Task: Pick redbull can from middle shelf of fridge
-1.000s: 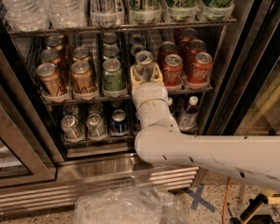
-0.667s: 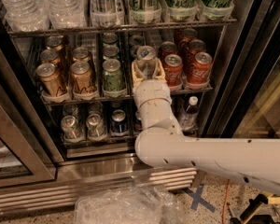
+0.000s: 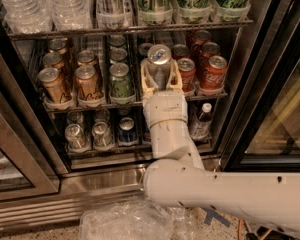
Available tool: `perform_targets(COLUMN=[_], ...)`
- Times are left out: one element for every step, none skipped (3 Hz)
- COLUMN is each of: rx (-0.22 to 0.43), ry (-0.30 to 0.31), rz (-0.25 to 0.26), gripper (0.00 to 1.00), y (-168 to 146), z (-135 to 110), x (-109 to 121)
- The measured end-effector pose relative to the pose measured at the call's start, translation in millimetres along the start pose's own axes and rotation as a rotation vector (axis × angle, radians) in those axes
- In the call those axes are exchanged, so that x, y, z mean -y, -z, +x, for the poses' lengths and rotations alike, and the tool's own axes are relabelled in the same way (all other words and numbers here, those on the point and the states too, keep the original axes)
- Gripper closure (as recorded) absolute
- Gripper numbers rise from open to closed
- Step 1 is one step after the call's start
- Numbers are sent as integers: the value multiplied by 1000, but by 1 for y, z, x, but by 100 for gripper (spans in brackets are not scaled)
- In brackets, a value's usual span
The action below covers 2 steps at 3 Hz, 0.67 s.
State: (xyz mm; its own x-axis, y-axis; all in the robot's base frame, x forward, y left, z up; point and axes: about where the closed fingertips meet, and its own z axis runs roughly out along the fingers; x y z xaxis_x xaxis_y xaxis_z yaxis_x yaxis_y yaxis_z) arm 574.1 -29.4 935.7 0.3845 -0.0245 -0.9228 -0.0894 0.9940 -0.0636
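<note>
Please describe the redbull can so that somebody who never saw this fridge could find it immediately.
In the fridge, look at the middle shelf, the wire rack lined with cans. The redbull can is held lifted off it, near its middle, between a green can and red Coca-Cola cans, with the gripper shut around it. It alone is slim and silver-grey with a shiny top.

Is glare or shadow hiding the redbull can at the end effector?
Camera view: the redbull can has a bright highlight on top but stays plain; the end effector, around it at the front of the middle shelf, is evenly lit; yellowish reflections streak the right glass door; rear cans are shadowed.
</note>
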Motion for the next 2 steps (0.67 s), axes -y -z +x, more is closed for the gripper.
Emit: perform_targets(rx=[26, 34], ry=[-5, -8], rz=[14, 18], gripper=[100, 100], y=[26, 43], z=[-15, -23], x=[0, -1])
